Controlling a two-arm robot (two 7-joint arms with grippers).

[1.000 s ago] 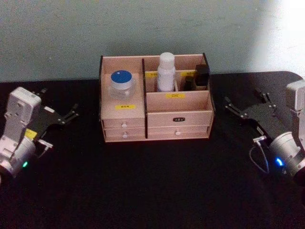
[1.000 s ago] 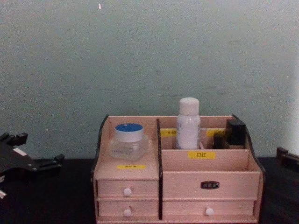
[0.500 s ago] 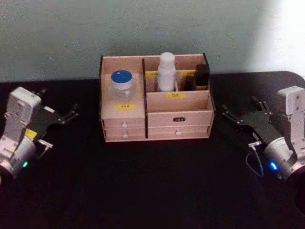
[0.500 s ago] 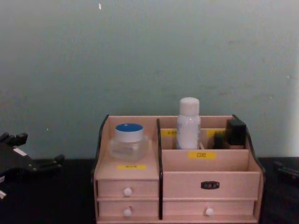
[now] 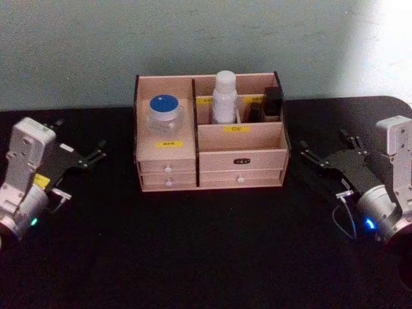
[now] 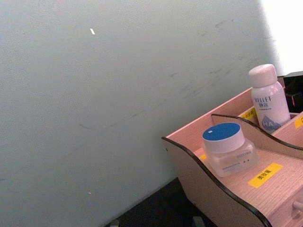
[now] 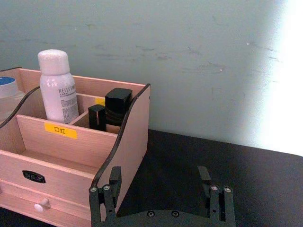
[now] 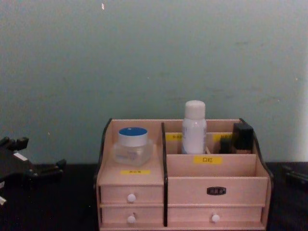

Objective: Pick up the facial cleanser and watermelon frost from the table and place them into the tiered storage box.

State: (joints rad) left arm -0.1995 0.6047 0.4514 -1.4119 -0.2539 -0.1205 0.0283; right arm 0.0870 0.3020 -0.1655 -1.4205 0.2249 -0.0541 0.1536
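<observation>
My left claw point(image 5: 90, 156) open near the table's point(image 5: 206, 257) left edge, my right claw point(image 5: 328, 153) open near the right edge, storage box point(image 5: 241, 158) between them holding jar point(image 5: 164, 112) and bottle point(image 5: 224, 96)

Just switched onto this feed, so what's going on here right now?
Nothing is being handled. Both arms sit apart from the tiered storage box on the black table: the left gripper off to its left, the right gripper off to its right, jaws open and empty. The box already holds a blue-lidded jar on its left shelf, a white bottle upright in a back compartment, and small black containers beside it.
</observation>
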